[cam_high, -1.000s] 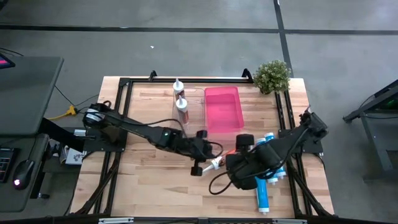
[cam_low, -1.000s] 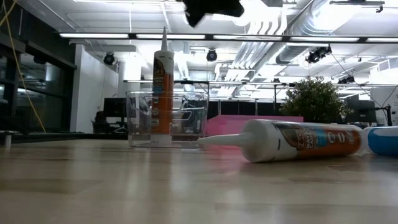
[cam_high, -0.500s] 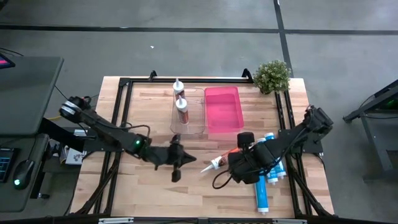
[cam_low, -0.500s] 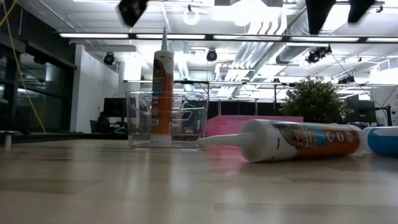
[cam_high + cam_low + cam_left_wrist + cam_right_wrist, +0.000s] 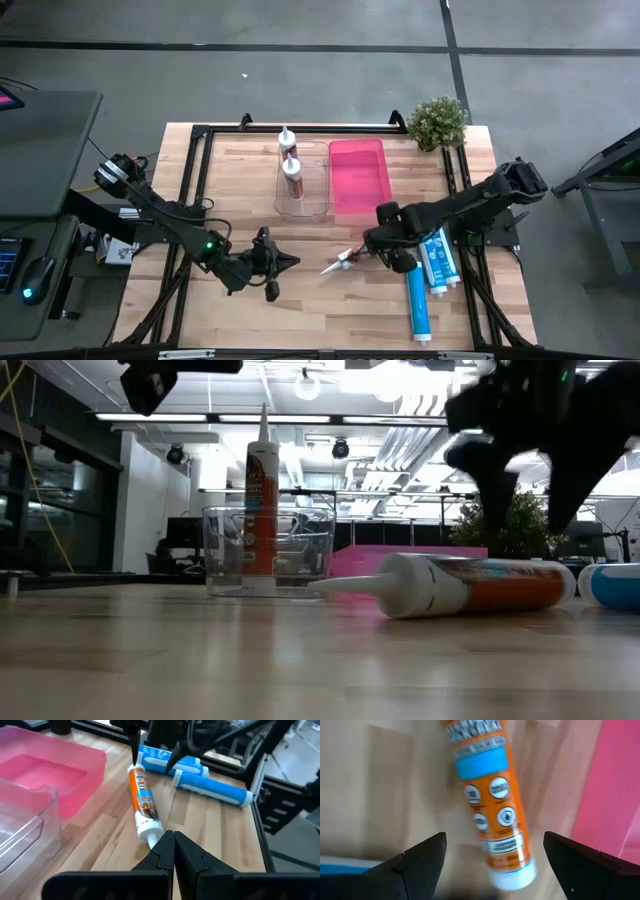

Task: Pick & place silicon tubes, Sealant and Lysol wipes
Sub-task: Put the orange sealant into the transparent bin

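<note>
Wooden table [image 5: 250,310]: the left gripper [image 5: 274,263] waits near the front, fingers closed, empty. The right gripper [image 5: 380,245], fingers spread, straddles the lying sealant tube [image 5: 352,257], apparently for pickup; the pink bin [image 5: 358,175] sits beyond.

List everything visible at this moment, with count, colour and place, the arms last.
Orange sealant tube: one, orange and white, lying on the table under the right gripper.
Upright tubes: two, white and orange, standing in the clear bin.
Clear bin: one, beside the pink bin.
Pink bin: one, back centre.
Blue tubes: three, blue and white, lying at the right side.
Plant: one, green, back right corner.
Left gripper: shut, front left.
Right gripper: open, over the orange sealant tube.
</note>
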